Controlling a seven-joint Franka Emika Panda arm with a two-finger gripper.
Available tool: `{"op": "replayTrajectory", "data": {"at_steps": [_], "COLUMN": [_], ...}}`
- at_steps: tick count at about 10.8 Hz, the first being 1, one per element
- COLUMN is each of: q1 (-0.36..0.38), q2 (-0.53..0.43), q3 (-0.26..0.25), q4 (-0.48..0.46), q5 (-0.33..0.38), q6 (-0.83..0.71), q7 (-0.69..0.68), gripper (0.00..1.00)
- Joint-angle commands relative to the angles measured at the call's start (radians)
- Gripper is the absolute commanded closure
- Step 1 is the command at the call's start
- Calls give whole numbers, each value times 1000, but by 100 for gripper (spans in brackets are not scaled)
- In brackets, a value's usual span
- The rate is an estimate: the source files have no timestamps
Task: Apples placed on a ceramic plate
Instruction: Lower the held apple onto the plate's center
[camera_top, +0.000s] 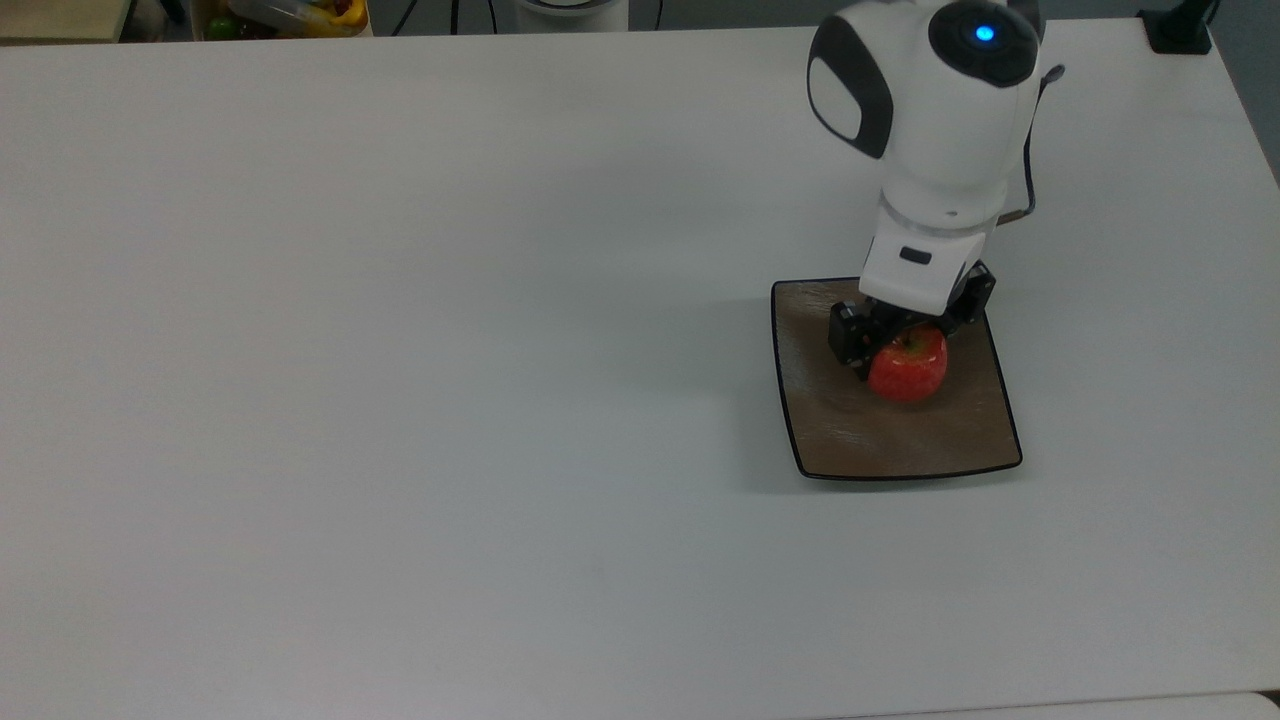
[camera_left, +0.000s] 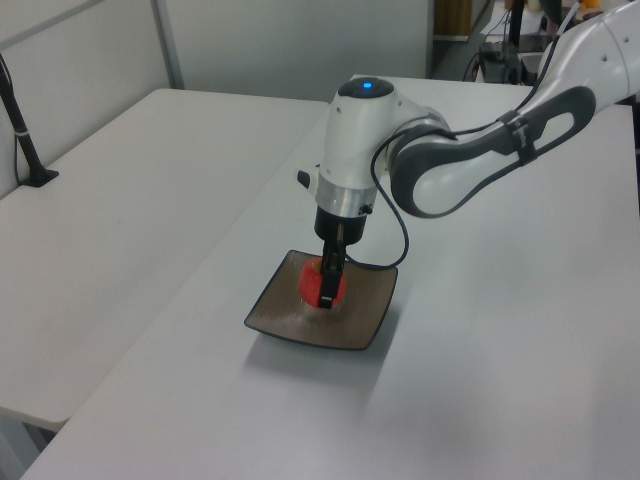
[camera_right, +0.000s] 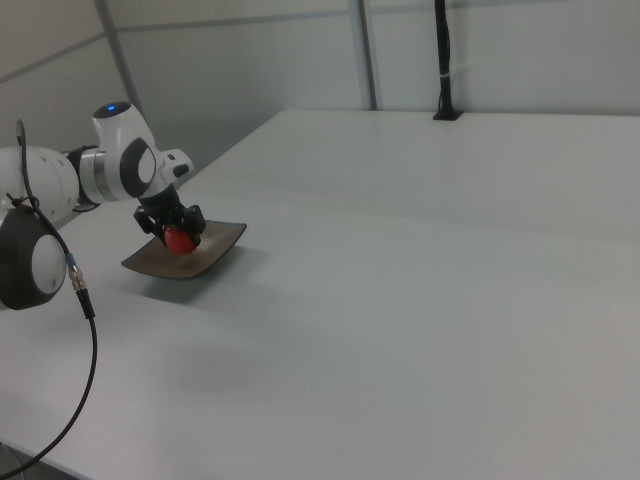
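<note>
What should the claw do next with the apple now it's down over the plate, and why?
Probably open: the red apple sits low at the middle of the square brown plate, seemingly touching it, with the claw shut around it. Then lift straight up.

The apple (camera_top: 908, 365) is red with a yellow-green patch at its stem. The plate (camera_top: 850, 445) is glossy brown-taupe, rippled, with a thin dark rim. The table (camera_top: 400, 350) is plain white.
</note>
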Motion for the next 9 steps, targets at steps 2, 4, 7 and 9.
{"op": "replayTrajectory", "data": {"at_steps": [2, 4, 7, 9], "q1": [22, 22, 22, 22], "q2": [62, 64, 62, 41], "q3": [-12, -12, -12, -7], "q4": [26, 20, 19, -1], "q5": [-38, -43, -48, -48], "q6": [83, 91, 92, 89], "q7": [24, 23, 26, 27], "gripper": [63, 36, 0, 0]}}
